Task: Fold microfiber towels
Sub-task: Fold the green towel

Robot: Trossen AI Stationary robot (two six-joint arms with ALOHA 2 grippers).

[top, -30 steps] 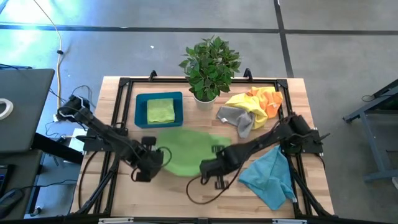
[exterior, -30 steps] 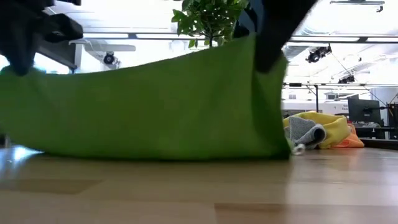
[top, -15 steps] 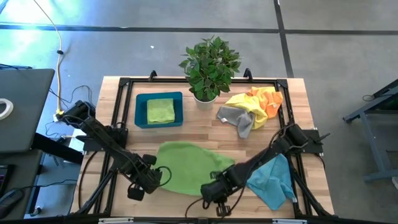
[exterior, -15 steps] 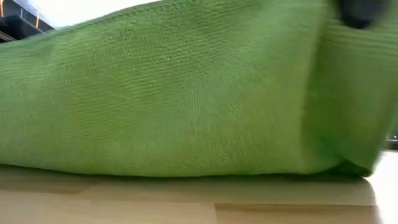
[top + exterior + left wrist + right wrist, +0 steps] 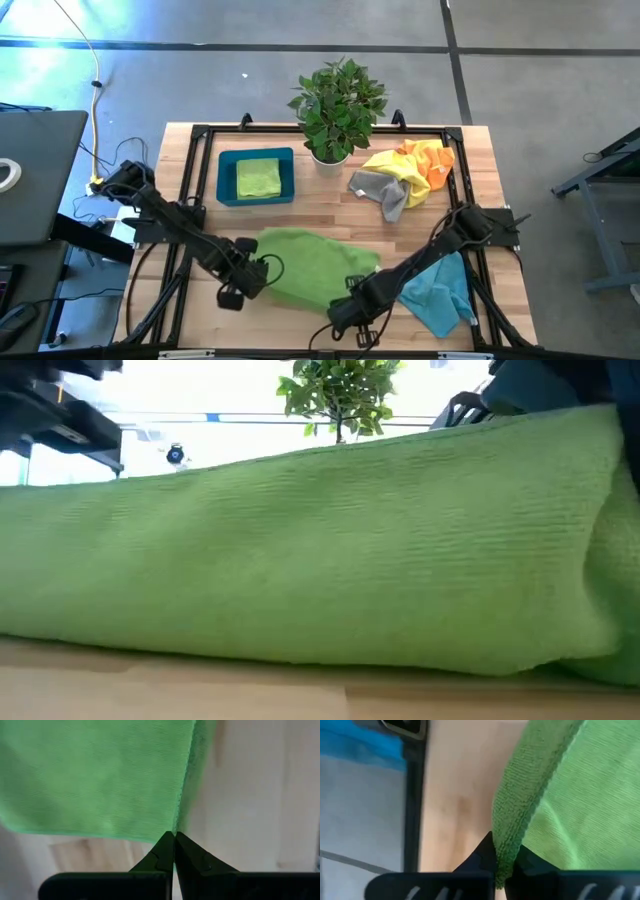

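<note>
The wooden table point(image 5: 330, 190) is seen from above with both arms reaching over its near half, and between the two grippers a large lime green towel point(image 5: 305, 265) is stretched, most of it lying on the wood while its near edge is lifted, probably so that this edge can be carried over the rest for a fold. Beyond the right gripper, near the far edge, a potted plant point(image 5: 338, 105) is stood, and farther off to its outer side a heap of yellow, orange and grey towels point(image 5: 408, 172) is left waiting. Just outside the right gripper a teal-blue towel point(image 5: 435, 290) is spread, unfolded. Beyond the left gripper a blue tray point(image 5: 225, 180) is placed, and a folded green cloth point(image 5: 258, 177) is kept in it, apparently as finished work. The left gripper point(image 5: 174, 840) is clamped tight on one corner of the lime green towel, and the right gripper point(image 5: 500, 855) is pinched closed on the opposite corner's hem, so that the cloth is held taut between them
</note>
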